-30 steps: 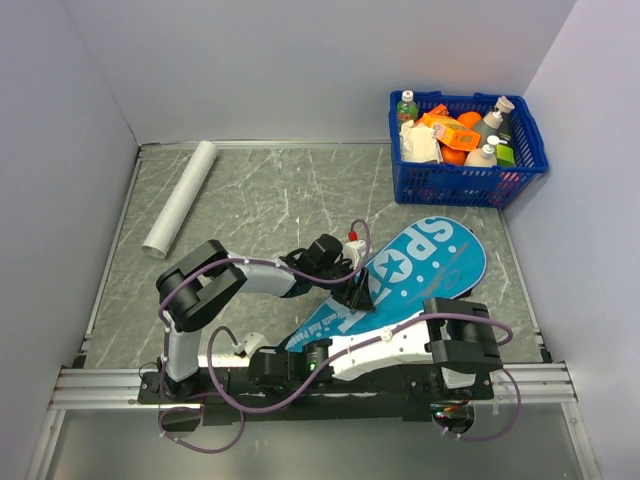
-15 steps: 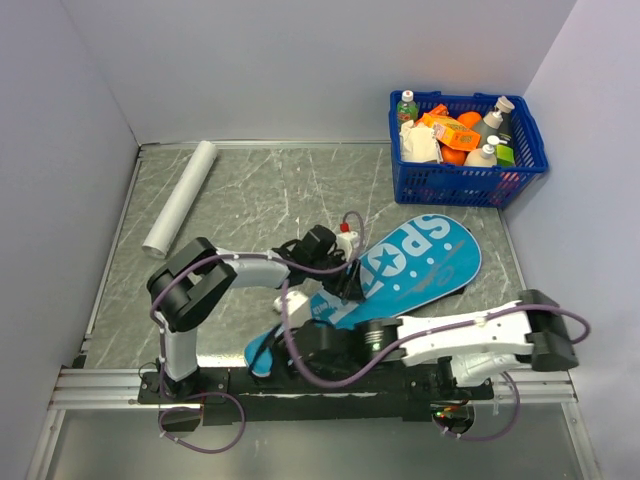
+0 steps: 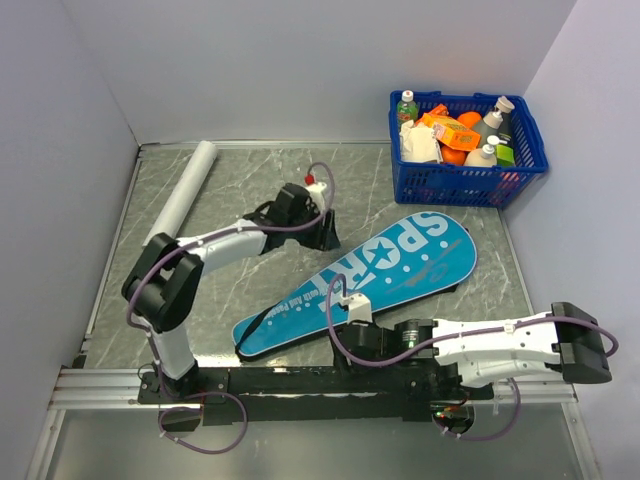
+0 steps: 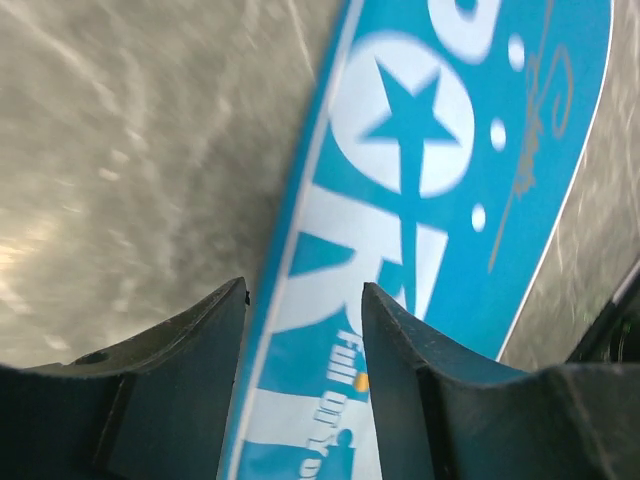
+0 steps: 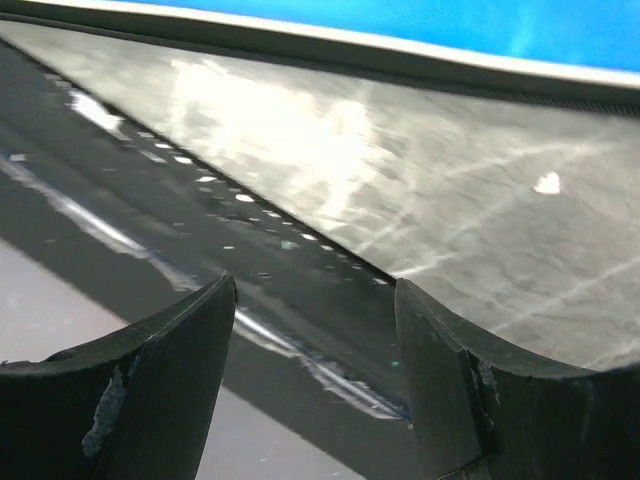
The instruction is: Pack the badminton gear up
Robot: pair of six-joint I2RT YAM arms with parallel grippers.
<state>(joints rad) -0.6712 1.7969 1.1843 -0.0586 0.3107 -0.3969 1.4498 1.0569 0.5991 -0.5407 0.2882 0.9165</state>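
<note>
L jaws and R jaws both apart, empty. Bag (image 3: 400, 265) lies flat on counter (image 3: 250, 180) btwn arms, L over its edge, R by near rim. Rackets unseen, prob. inside.

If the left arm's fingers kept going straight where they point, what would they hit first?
Probably the teal SPORT bag: in the wrist view it lies straight ahead between the open left fingers, nothing in between, though depth is unclear.
</note>
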